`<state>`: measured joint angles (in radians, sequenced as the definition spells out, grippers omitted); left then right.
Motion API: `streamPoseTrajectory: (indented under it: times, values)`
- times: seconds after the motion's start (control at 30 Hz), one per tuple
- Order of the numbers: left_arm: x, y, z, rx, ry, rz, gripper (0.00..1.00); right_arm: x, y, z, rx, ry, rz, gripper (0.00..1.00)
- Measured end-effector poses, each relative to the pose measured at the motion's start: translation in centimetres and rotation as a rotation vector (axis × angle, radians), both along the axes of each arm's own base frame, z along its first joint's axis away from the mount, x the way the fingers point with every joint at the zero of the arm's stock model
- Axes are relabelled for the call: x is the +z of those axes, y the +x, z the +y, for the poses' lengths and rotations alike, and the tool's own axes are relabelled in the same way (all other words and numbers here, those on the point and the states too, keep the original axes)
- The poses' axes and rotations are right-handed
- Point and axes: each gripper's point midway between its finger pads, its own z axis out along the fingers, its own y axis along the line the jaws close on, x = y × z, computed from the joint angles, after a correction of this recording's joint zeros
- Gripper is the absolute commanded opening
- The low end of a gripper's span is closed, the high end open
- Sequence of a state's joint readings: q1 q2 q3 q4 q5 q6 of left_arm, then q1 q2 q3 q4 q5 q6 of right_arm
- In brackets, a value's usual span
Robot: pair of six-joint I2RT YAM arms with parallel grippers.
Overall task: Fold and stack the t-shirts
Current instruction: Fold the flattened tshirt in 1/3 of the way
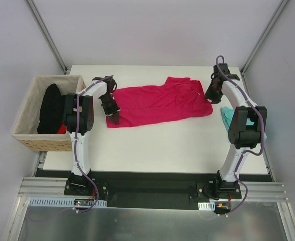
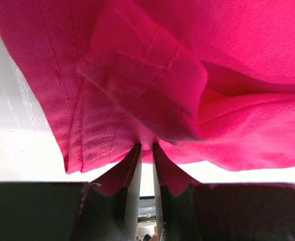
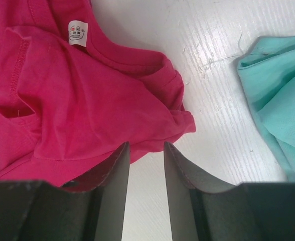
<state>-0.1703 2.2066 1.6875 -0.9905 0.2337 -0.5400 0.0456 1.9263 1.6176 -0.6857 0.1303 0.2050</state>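
Fingers (image 2: 132, 165) of my left hand (image 2: 145, 150) sit closest, pressed nearly together and pinching a fold at the hem end of the pink t-shirt (image 2: 187, 75), which drapes over their tips. My right hand (image 3: 146, 148) is spread. Bare bench (image 3: 212, 50) shows between its jaws, and the shirt's shoulder edge lies just at one tip, so it grips nothing that I can see. The neck label (image 3: 78, 32) lies face up near that end.

From above, the pink shirt lies crosswise on the far half of the bench, rumpled at the collar, with one hand at each end. The teal t-shirt (image 1: 227, 116) is bunched at the right edge, apart from the pink one.

I judge this to be partway through the folding: getting hold of both ends before the next fold, with the pink shirt already doubled lengthwise and nothing stacked yet. Next, my right hand needs to close on the shoulder edge, catching every layer, and then both hands should lift evenly so the cloth doesn't bunch.

At the left stands a basket (image 1: 42, 145). It holds a black bundle (image 1: 49, 108) and a scrap of red (image 1: 61, 129); what they are I cannot tell.
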Motion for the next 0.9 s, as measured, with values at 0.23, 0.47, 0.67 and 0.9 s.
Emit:
streamPoseTrajectory:
  times: [0.23,0.47,0.67,0.9]
  values:
    - [-0.3,-1.2,0.0,0.001,-0.007,0.034,0.13,-0.8,0.1,0.1,0.003,0.007,0.022,0.35]
    - [-0.5,-4.1,0.3,0.003,-0.007,0.101,0.13,-1.0,0.7,0.6,0.013,0.014,0.022,0.18]
    - [-0.4,-4.7,0.4,0.002,-0.005,0.116,0.13,-3.4,0.6,1.5,0.026,0.033,0.078,0.02]
    - [-0.4,-5.7,0.6,0.002,0.004,0.128,0.13,-5.8,0.0,2.1,0.020,0.063,0.142,0.01]
